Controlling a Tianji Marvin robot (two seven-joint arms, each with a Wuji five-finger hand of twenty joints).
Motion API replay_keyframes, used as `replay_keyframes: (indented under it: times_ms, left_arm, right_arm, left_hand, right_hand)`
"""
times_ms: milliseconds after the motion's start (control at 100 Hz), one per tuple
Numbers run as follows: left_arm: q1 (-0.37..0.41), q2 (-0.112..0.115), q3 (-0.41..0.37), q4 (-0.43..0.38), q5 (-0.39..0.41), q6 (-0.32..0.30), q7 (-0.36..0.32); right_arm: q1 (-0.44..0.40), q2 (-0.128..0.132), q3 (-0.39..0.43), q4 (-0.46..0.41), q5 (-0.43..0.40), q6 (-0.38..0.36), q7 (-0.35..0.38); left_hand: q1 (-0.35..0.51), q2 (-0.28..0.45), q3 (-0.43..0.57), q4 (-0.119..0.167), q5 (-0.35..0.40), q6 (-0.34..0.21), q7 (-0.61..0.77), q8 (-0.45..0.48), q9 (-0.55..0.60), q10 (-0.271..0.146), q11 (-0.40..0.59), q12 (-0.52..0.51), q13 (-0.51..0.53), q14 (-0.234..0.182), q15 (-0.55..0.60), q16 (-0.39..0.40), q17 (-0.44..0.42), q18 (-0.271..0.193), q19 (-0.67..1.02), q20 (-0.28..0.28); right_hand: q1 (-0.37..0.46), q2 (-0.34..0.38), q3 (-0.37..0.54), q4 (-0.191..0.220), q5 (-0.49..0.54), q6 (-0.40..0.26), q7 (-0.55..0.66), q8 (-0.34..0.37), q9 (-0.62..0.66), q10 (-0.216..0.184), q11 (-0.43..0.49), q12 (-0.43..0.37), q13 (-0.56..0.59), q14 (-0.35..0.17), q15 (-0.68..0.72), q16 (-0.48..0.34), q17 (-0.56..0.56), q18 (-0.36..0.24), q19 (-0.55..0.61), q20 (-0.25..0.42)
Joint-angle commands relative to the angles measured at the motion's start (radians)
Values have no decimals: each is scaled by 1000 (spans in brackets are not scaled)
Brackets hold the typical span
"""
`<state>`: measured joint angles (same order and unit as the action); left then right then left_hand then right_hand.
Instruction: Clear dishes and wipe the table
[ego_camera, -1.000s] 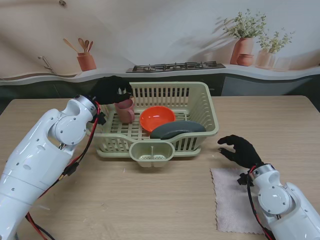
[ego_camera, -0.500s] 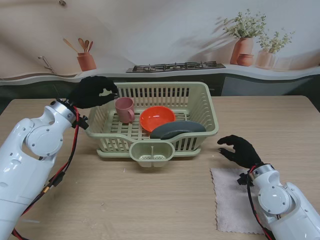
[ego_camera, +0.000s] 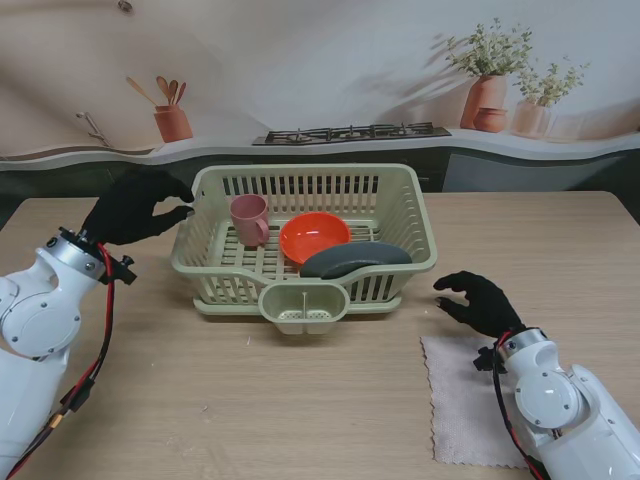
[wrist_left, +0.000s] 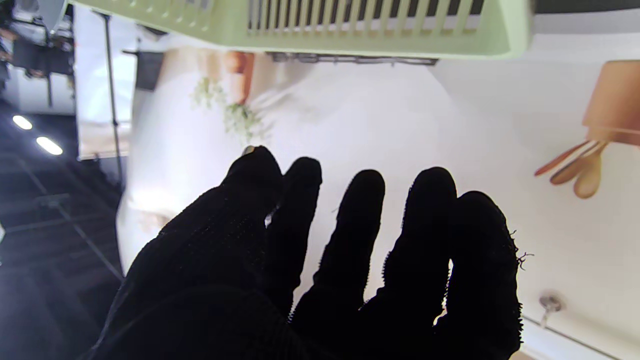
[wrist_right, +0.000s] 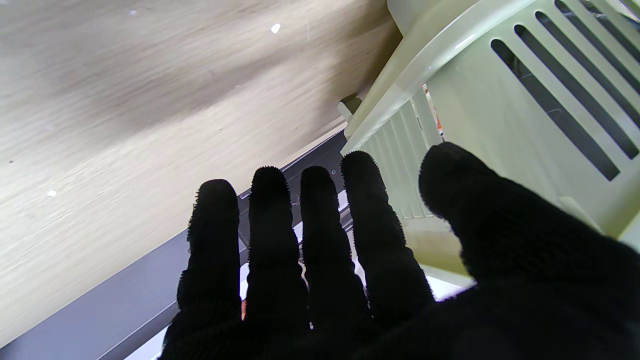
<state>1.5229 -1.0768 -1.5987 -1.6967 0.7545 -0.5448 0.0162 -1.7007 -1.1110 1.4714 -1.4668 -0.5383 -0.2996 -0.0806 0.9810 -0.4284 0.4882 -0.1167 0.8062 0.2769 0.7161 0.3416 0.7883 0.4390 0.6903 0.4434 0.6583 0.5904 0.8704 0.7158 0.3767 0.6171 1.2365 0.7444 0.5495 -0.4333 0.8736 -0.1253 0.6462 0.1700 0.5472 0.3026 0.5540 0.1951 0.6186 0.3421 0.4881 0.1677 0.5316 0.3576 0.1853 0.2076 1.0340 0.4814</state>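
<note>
A pale green dish rack (ego_camera: 415, 215) stands mid-table holding a pink cup (ego_camera: 249, 219), an orange bowl (ego_camera: 314, 236) and a dark grey plate (ego_camera: 356, 259). My left hand (ego_camera: 135, 208) hovers open just left of the rack's rim, holding nothing; its wrist view shows the spread fingers (wrist_left: 350, 240) and the rack wall (wrist_left: 320, 25). My right hand (ego_camera: 478, 301) is open, right of the rack and just beyond a pinkish cloth (ego_camera: 465, 398) lying flat on the table. The right wrist view shows its fingers (wrist_right: 310, 235) beside the rack's side (wrist_right: 500, 115).
A small cutlery holder (ego_camera: 303, 304) hangs on the rack's near side. The wooden table (ego_camera: 300, 400) runs out to a backdrop wall at its far edge.
My left hand has drawn back leftward out of the rack, away from the pink cup, which stays standing inside. The right hand has hardly moved.
</note>
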Motion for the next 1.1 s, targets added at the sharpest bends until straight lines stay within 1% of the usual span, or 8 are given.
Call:
replay_keyframes:
  times_ms: [0,230,480,610,780,930,1090]
  left_arm:
    - [30,1,-14,-10,3,-10,0]
    - [128,-7,-80,-30,47,-44,67]
    - [207,-20,-133,-8,120,-102,189]
    - [237,-25,-147,7,151,-114,247]
    - [270,-30,-157,24,192,-117,322]
    - [301,-31,-159,40,230,-101,383]
    - [334,-32,-160,53,253,-80,423]
  right_arm:
    - [-4,1,-2,-7,-5,2,16]
    - [-5,2,-3,-8,-8,1,20]
    - [-8,2,-6,-11,-8,9,24]
    - [-9,3,-7,-12,-9,12,27]
    - [-10,4,-10,-14,-10,18,31]
    - [-10,4,-13,-16,-10,23,34]
    - [-12,5,-14,-18,-11,28,36]
  left_hand:
    - [40,-4,-18,15,24,-4,5,2,3,15,5,19,6,27,8,16,2,28,9,0]
    - [35,0,-29,17,23,3,-14,0,-8,20,-4,15,-10,34,-1,14,-16,31,2,-2]
    - [42,4,-34,19,29,-4,-21,8,-3,14,-4,15,-8,30,-1,15,-20,33,1,-1]
    - [47,4,-36,20,30,-2,-24,10,-4,16,-6,14,-10,31,-4,15,-23,32,1,-1]
    - [47,5,-41,21,31,3,-28,11,-4,18,-7,14,-11,34,-4,15,-26,33,1,0]
    - [42,9,-46,21,35,5,-33,11,-7,21,-9,13,-16,38,-7,16,-34,35,-1,0]
    - [30,10,-46,23,37,12,-49,9,-13,22,-13,12,-28,41,-12,15,-47,37,-7,0]
  right_hand:
    - [-20,-7,14,34,3,0,2,8,18,-5,-7,-14,4,-5,-12,3,-8,13,4,11]
    - [-21,-7,14,34,4,-2,2,8,19,-5,-7,-14,5,-5,-12,3,-8,14,5,11]
    - [-21,-7,15,34,5,-1,2,7,20,-5,-8,-14,5,-5,-12,3,-9,14,4,11]
    - [-20,-8,15,35,6,-2,2,8,21,-5,-7,-14,6,-4,-11,3,-8,15,5,11]
    - [-21,-7,15,34,6,-1,2,8,21,-5,-8,-14,6,-5,-11,3,-9,14,4,11]
    - [-22,-8,15,34,6,0,1,7,21,-4,-8,-14,5,-5,-12,3,-9,15,4,11]
    - [-23,-9,16,34,6,0,1,7,21,-4,-8,-14,5,-4,-12,3,-10,16,4,11]
